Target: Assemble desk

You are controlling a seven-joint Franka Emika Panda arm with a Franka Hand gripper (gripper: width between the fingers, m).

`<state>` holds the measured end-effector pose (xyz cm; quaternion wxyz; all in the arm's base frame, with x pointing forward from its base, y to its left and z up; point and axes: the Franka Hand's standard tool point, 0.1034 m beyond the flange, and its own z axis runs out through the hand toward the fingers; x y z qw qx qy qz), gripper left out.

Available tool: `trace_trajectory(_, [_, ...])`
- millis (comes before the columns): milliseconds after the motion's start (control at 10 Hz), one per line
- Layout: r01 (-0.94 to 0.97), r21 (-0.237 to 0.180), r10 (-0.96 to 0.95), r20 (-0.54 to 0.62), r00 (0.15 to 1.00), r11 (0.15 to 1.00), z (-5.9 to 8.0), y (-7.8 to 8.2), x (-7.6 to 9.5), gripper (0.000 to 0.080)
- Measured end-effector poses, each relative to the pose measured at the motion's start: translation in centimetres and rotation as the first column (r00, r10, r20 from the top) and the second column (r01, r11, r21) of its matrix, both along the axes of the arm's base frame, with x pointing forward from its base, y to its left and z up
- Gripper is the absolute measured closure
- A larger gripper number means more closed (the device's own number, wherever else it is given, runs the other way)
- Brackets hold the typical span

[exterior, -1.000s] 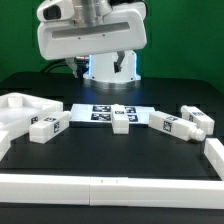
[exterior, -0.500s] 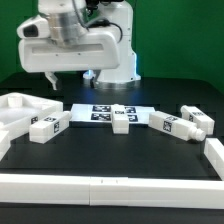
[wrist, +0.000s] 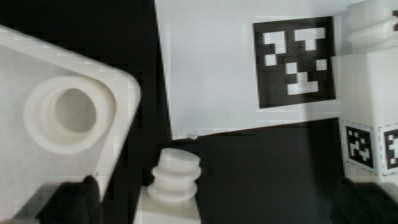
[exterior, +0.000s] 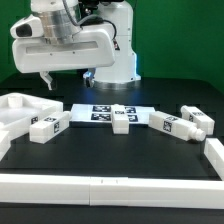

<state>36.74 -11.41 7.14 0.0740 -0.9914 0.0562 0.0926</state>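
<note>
The desk's large white panel [exterior: 18,108] lies at the exterior view's left; its rounded corner with a round hole shows in the wrist view [wrist: 63,108]. Several white tagged legs lie on the black table: one beside the panel [exterior: 48,127], one on the marker board's front edge [exterior: 121,118], two at the right [exterior: 166,124] [exterior: 197,120]. My gripper [exterior: 67,78] hangs open and empty well above the table, over the panel's far right corner. In the wrist view the gripper [wrist: 222,215] has dark fingers [wrist: 71,203] at the frame edge, with a leg's screw end [wrist: 173,180] lying below between them.
The marker board [exterior: 100,109] lies flat behind the legs and shows a large tag in the wrist view [wrist: 294,60]. A white rail [exterior: 110,185] runs along the table's front, with another white piece at the right edge [exterior: 214,152]. The robot base [exterior: 112,65] stands behind.
The gripper has swung from above the table's middle toward the exterior view's left and come slightly lower. The parts on the table have not moved.
</note>
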Motion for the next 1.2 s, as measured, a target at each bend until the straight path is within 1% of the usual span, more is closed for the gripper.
trace_trajectory(100, [0.027,-0.023,-0.026,0.033,0.999,0.999,-0.1,-1.8,-0.3,0.015])
trace_trajectory(200, [0.087,-0.069,-0.081,0.092,0.993,0.994,-0.3,-4.3,-1.3,0.015])
trace_trajectory(300, [0.085,-0.054,-0.079,0.11,0.991,0.995,-0.5,-6.9,-2.3,0.015])
trace_trajectory(400, [0.097,-0.041,-0.093,0.099,0.991,0.994,-0.4,-7.3,-2.0,0.015])
trace_trajectory(500, [0.09,-0.041,-0.086,0.098,0.991,0.995,-0.4,-7.1,-2.0,0.015])
trace_trajectory(800, [0.094,-0.042,-0.089,0.097,0.991,0.995,-0.5,-7.3,-2.0,0.015])
trace_trajectory(900, [0.148,-0.059,-0.142,0.105,0.984,0.987,-0.3,-9.5,-1.5,0.015])
trace_trajectory(1000, [0.225,-0.079,-0.215,0.116,0.97,0.971,-0.1,-10.9,-1.2,0.015])
trace_trajectory(1100, [0.172,-0.101,-0.155,0.155,0.976,0.98,-0.3,-13.3,-1.7,0.015])
trace_trajectory(1200, [0.105,-0.094,-0.088,0.164,0.983,0.99,-1.1,-16.2,-2.9,0.015])
